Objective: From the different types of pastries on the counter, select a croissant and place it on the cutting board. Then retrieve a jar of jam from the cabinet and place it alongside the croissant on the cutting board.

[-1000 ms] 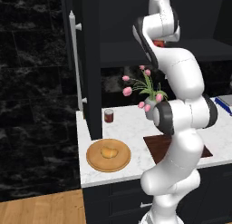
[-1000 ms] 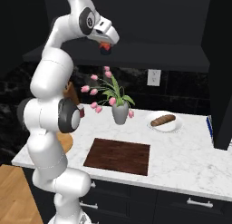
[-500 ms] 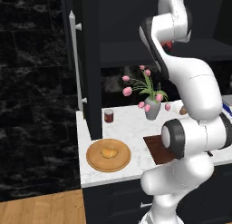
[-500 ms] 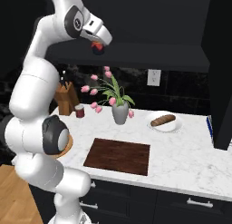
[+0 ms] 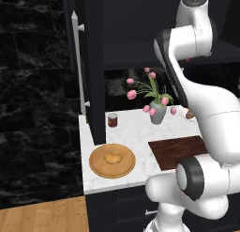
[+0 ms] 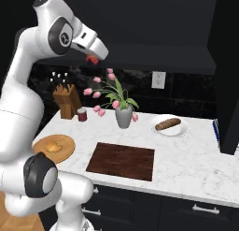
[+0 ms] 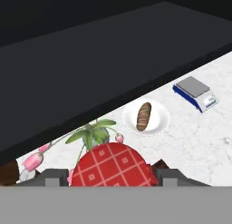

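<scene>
The jar of jam (image 7: 113, 166), red with a white checked pattern, sits clamped between the two fingers of the hand (image 6: 92, 60), which hangs high in the air in front of the dark upper cabinet (image 6: 154, 24), above the flowers; in the right base view the jar shows as a small red spot at the fingertips. There is one such jar. One croissant (image 5: 111, 157), golden-yellow and lumpy, lies on one round light-wood plate (image 5: 98, 166) at the left end of the desk (image 6: 196, 164), not on the cutting board (image 6: 122, 160). That one cutting board, dark brown and rectangular, lies bare near the front edge of the desk, just right of the wooden plate and apart from it. One darker brown elongated pastry (image 6: 167, 124) rests on one white plate (image 6: 179, 130) farther back to the right. Behind the board stands one grey vase of pink tulips (image 6: 122, 114), directly below the raised hand. One dark maroon cylinder (image 6: 82, 114) stands beside one wooden knife block (image 6: 66, 101) at the back left. One blue kitchen scale (image 7: 195, 93) with a grey top lies at the far right of the desk. The tall cabinet door (image 5: 93, 66) with a long silver bar handle (image 5: 78, 69) stands open over the left end of the desk.
</scene>
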